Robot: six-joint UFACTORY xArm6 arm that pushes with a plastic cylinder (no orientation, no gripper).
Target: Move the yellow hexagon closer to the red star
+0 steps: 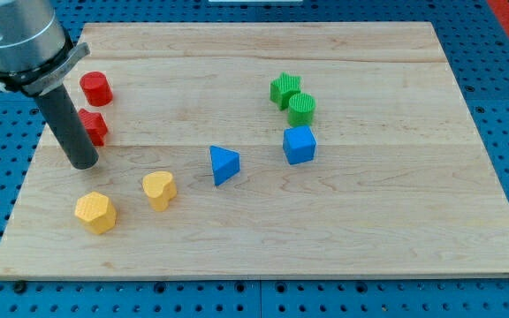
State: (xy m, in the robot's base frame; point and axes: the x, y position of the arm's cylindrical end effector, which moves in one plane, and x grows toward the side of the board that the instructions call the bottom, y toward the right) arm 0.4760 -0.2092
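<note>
The yellow hexagon (94, 212) lies near the view's bottom left of the wooden board. The red star (93, 127) sits above it, partly hidden behind my dark rod. My tip (84, 162) rests on the board just below and left of the red star, roughly a block's length above the yellow hexagon, touching neither that I can tell. A red cylinder (96, 88) stands above the star.
A yellow heart (159, 189) lies right of the hexagon. A blue triangle (224, 164) sits at the middle. A blue cube (299, 145), green cylinder (301, 109) and green star (284, 88) cluster right of centre. The board's left edge (26, 168) is close to my tip.
</note>
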